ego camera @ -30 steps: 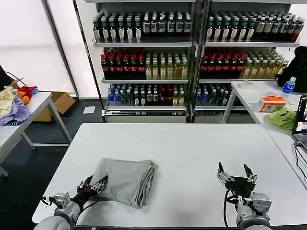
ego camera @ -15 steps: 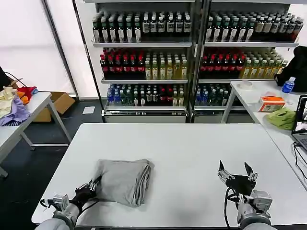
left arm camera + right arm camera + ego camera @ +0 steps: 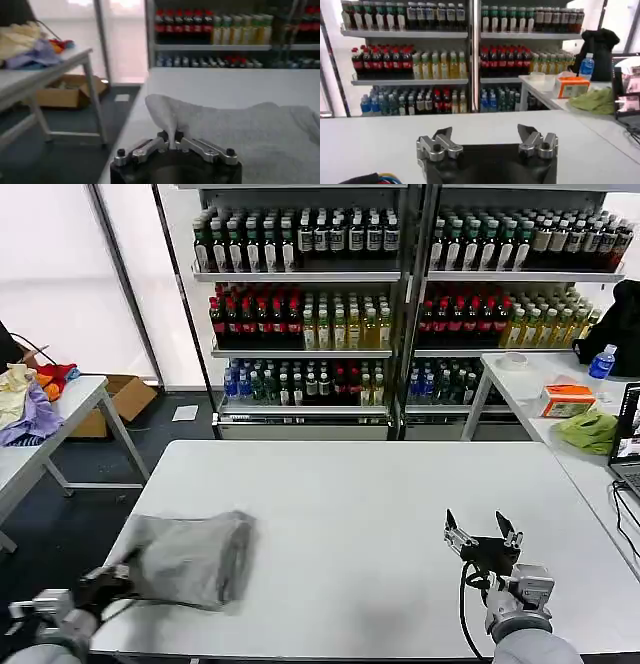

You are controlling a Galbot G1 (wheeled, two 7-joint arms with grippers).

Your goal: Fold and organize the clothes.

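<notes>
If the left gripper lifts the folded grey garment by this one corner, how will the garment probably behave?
The grey garment is probably floppy: in the left wrist view the pinched corner already bends into a soft peak above the left gripper. Its loose folds would likely open and hang. It looks light, so the table should let it slide.

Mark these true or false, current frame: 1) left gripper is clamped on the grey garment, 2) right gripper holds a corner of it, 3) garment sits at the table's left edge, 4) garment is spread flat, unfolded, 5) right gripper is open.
1) True: the left gripper is shut on a pinch of the folded grey garment.
2) False: the right gripper holds nothing and hovers over the white table on its right side, well apart from the garment.
3) True: it lies at the table's near-left edge.
4) False: it is a folded bundle.
5) True: its fingers stand apart.
</notes>
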